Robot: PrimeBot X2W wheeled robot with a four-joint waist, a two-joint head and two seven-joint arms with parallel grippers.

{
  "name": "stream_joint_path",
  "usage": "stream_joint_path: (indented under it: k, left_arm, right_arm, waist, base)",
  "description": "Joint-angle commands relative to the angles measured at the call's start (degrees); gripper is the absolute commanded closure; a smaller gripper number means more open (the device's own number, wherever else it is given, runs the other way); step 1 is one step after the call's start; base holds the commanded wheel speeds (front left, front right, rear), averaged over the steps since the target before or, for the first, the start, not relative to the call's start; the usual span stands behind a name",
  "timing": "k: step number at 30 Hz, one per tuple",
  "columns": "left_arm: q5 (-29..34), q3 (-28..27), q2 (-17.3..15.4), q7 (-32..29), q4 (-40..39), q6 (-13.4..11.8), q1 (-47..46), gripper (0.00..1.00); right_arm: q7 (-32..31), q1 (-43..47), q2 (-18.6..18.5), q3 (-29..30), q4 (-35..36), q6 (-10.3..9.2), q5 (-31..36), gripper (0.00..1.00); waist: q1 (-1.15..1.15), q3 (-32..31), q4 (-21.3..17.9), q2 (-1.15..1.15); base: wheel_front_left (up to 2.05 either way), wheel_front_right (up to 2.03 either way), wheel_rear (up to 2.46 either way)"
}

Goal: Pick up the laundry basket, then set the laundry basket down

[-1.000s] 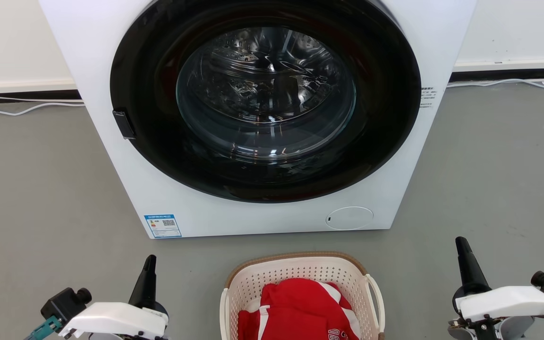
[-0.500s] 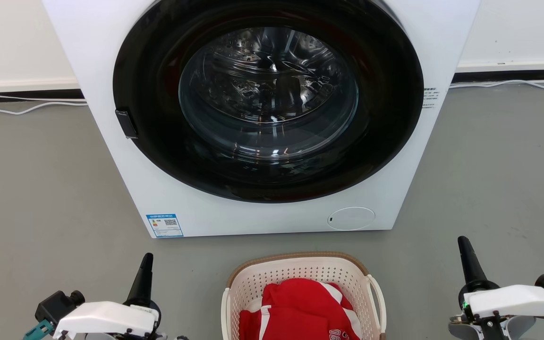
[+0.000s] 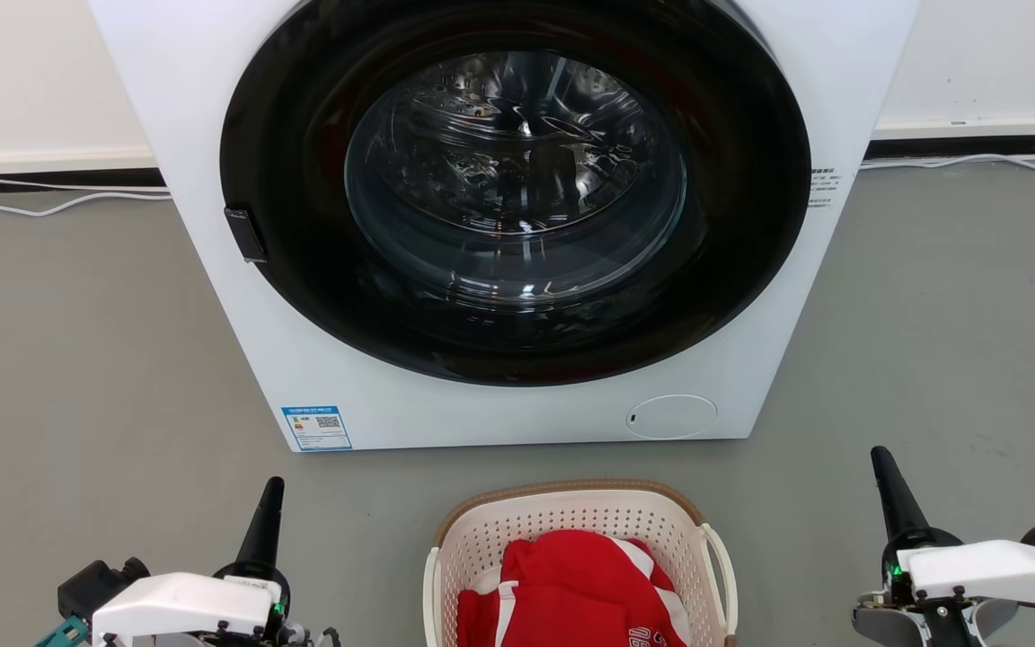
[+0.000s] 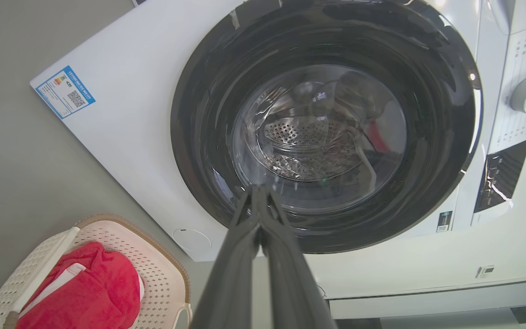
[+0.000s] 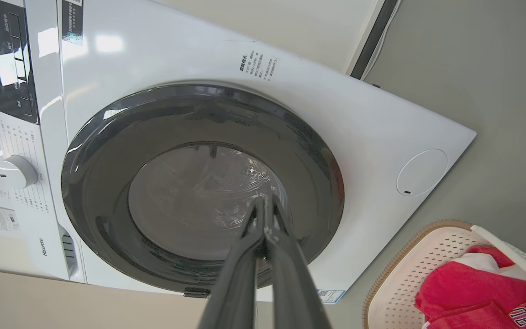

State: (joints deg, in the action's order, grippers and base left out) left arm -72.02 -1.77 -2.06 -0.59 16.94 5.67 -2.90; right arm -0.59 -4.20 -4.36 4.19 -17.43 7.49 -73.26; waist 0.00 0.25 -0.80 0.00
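Observation:
The cream-white laundry basket [image 3: 576, 514] with a brown rim stands on the grey floor at the bottom centre of the head view, holding a red and white garment [image 3: 571, 589]. It also appears in the left wrist view as the basket [image 4: 155, 269] at lower left, and in the right wrist view as the basket [image 5: 409, 278] at lower right. My left gripper [image 3: 270, 499] is shut and empty, well left of the basket. My right gripper [image 3: 883, 467] is shut and empty, well right of it. Both point toward the washing machine.
A white front-loading washing machine [image 3: 517, 216] with a closed dark round door stands just behind the basket. White cables [image 3: 50, 208] run along the wall base on the left, and a cable [image 3: 976, 160] on the right. Open grey floor lies on both sides.
Both grippers have stayed about where they were in the head view. The picture has shifted slightly right, so the camera moved a little. The basket stays in place.

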Motion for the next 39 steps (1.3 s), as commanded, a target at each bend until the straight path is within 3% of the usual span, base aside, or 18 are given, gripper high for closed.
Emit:
stream_joint_path:
  k: [1,33,39]
  left_arm:
    - [-1.98,-1.67,-0.61,-0.58,-1.76,0.78,-2.83,1.00]
    - [-20.14,-4.75,-0.82,-5.90,-2.87,1.81,-3.29,1.00]
    - [-20.14,-4.75,-0.82,-5.90,-2.87,1.81,-3.29,1.00]
  right_arm:
    - [-0.74,-1.95,-0.14,-0.26,1.83,0.00,-1.72,1.00]
    - [-5.94,-1.99,1.48,2.38,3.40,0.00,-18.87,1.00]
    - [-5.93,-1.99,1.48,2.37,3.40,0.00,-18.87,1.00]
  waist:
    - [0.00,0.00,0.05,0.00]
    - [0.00,-0.07,0.80,0.00]
    - [0.00,-0.07,0.80,0.00]
  base:
    - [0.00,0.00,0.00]
    - [0.00,0.00,0.00]
    - [0.00,0.00,0.00]
